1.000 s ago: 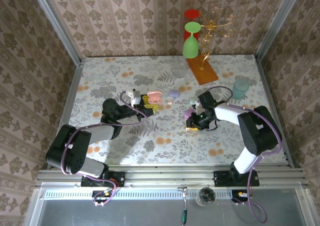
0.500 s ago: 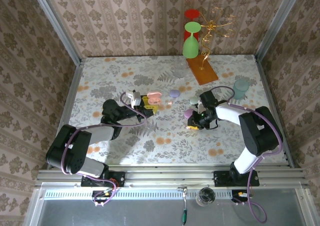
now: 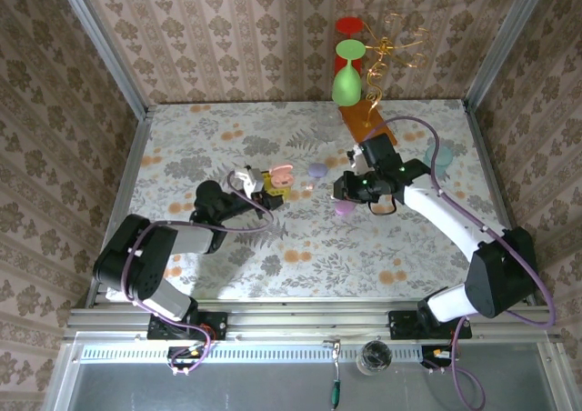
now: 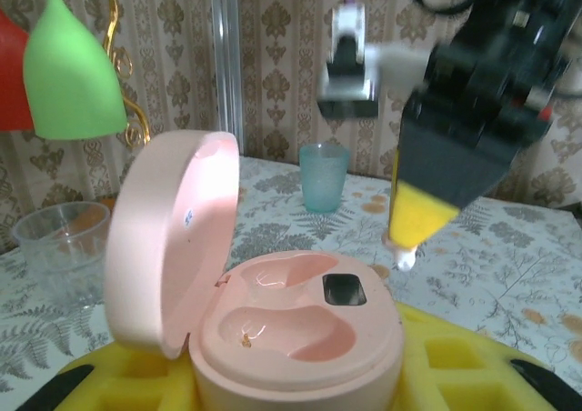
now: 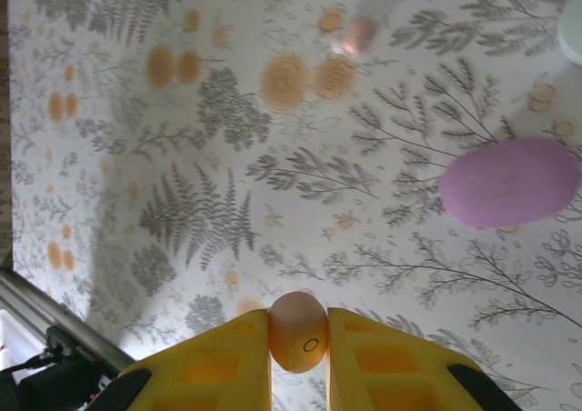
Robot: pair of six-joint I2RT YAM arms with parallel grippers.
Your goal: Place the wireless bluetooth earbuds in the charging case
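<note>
Pinched tight between the two yellow pads of the right gripper (image 5: pixel 298 322): one tiny pale pink earbud (image 5: pixel 297 335), up off the flowery table (image 5: pixel 227 202). Seen from the left wrist as a small pale nub at the tip of a yellow finger, hanging in the air at about 2 o'clock from the charging case (image 4: pixel 300 338). Not in the case yet. Pink and round, that case, with its lid tipped up on the 9 o'clock side and two smooth wells facing up. Clamped on each side by the yellow pads of the left gripper (image 3: pixel 275 184). From the top, both grippers near the middle of the table, the right one at about 3 o'clock from the case, with a gap between them. Just beside the right gripper at 6 o'clock, a purple pebble (image 3: pixel 344 208) lying flat. Another pale lilac pebble (image 3: pixel 317 170) at about 2 o'clock from the case. Farther out, a teal cup (image 3: pixel 438 156) toward 3 o'clock, and a green glass (image 3: pixel 346 76) at the far edge near 12 o'clock.
</note>
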